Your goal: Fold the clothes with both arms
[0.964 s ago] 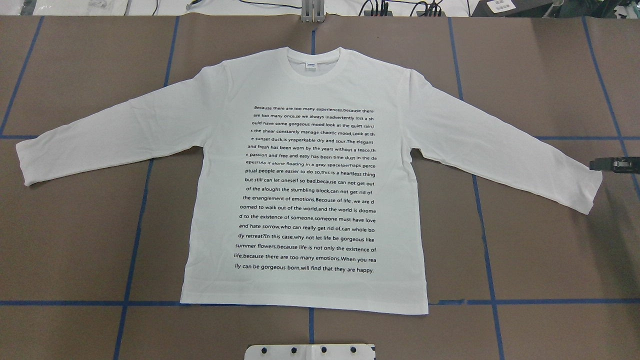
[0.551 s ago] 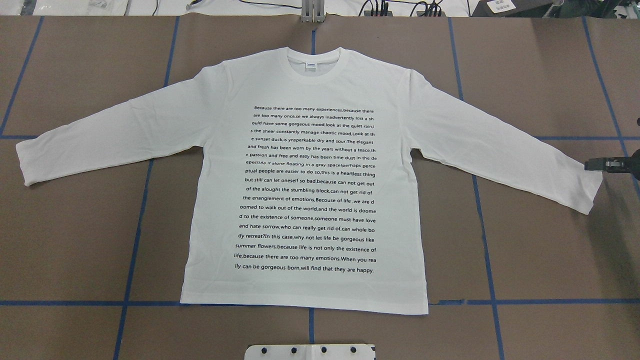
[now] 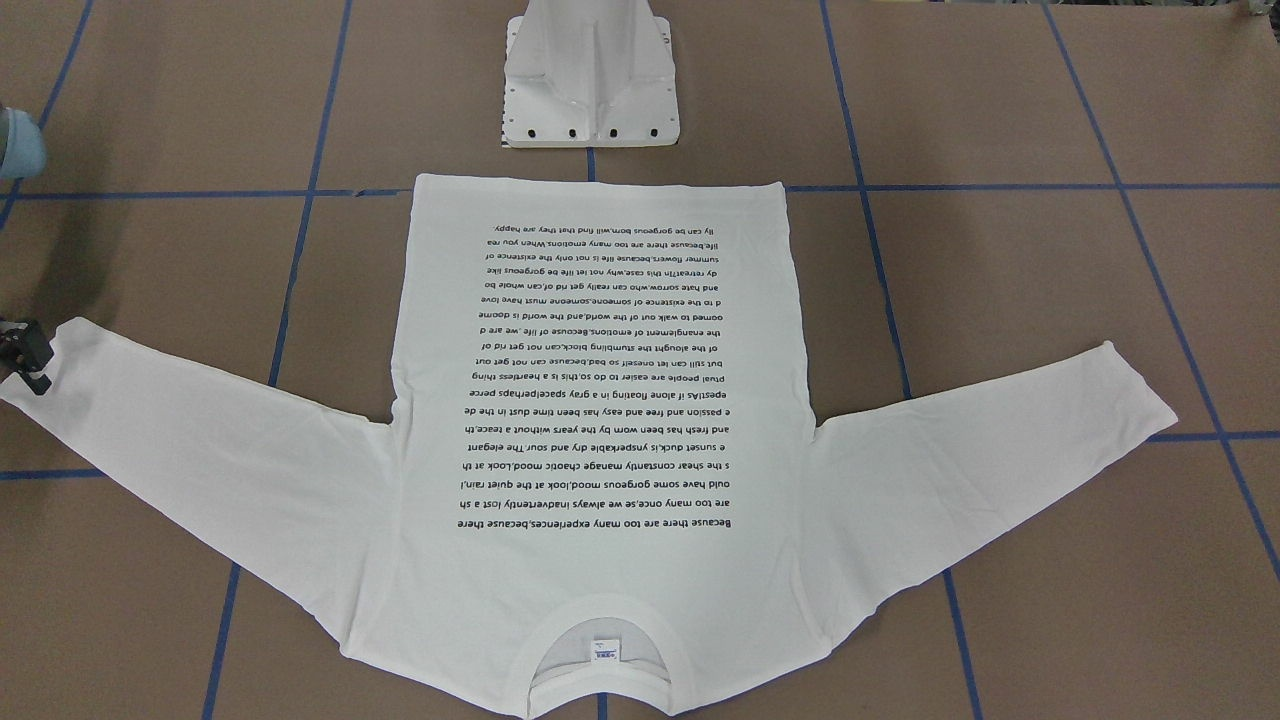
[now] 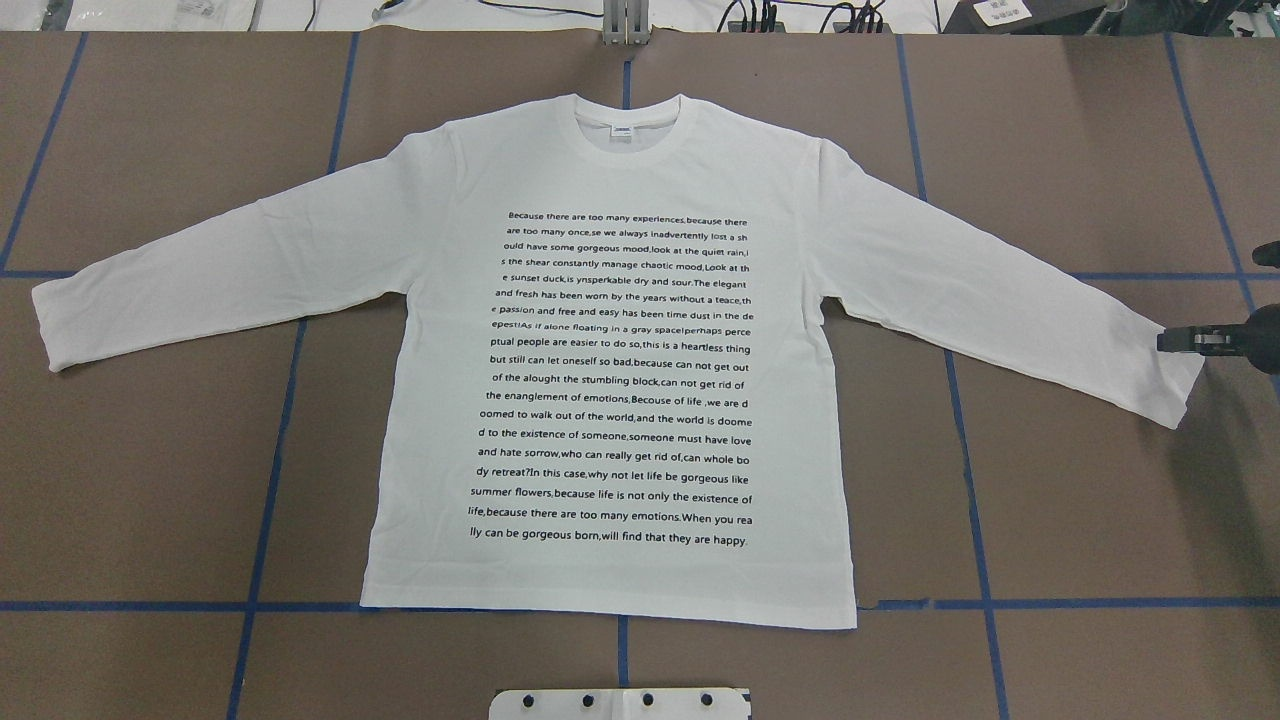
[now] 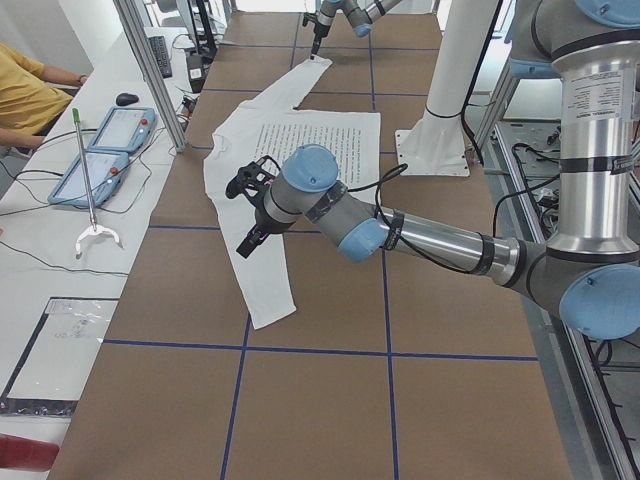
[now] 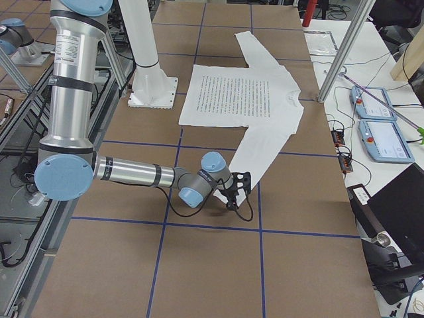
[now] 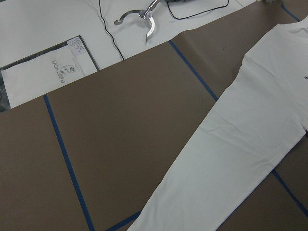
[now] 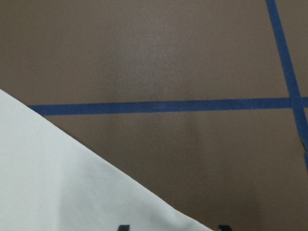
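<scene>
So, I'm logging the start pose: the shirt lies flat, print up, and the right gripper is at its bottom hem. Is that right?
Not the hem. The shirt does lie flat, print up, but the right gripper is at the sleeve cuff on the robot's right, as the overhead exterior view shows.

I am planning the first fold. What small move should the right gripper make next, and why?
Probably lower and close the right gripper on the cuff of the large white long-sleeved cotton shirt: its tips sit at that cuff's edge, apart, and the shirt lies flat.
</scene>
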`<control>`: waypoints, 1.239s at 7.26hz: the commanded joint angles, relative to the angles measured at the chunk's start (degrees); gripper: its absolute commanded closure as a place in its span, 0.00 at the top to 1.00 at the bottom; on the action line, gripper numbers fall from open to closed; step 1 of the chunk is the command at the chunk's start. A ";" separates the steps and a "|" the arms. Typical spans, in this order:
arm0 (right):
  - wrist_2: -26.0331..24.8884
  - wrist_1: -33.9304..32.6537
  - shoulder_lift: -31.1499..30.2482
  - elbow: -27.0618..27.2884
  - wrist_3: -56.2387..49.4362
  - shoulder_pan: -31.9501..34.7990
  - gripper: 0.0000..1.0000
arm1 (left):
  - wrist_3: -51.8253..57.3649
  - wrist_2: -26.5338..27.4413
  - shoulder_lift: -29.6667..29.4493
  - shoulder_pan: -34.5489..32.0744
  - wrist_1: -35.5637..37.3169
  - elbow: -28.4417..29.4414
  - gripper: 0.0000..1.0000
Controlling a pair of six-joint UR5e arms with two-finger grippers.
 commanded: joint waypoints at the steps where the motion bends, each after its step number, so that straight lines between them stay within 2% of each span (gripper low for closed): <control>1: -0.06 0.04 -0.02 -0.18 -0.06 -0.23 0.64 | 0.00 0.09 0.00 0.00 0.00 0.09 1.00; 6: -0.15 0.04 -0.11 -1.23 -0.06 -0.23 0.61 | 0.00 0.00 0.00 0.00 0.00 0.09 1.00; 7: -0.06 0.04 -0.02 -1.23 -0.06 -0.23 0.46 | 0.00 0.00 0.00 0.00 0.00 0.00 1.00; 8: -0.06 0.04 -0.02 -1.14 -0.06 -0.32 0.10 | 0.00 0.00 0.00 0.00 0.00 0.09 1.00; 9: -0.06 0.04 -0.02 -0.36 -0.06 -0.23 0.00 | 0.00 0.00 0.00 0.00 0.00 0.09 1.00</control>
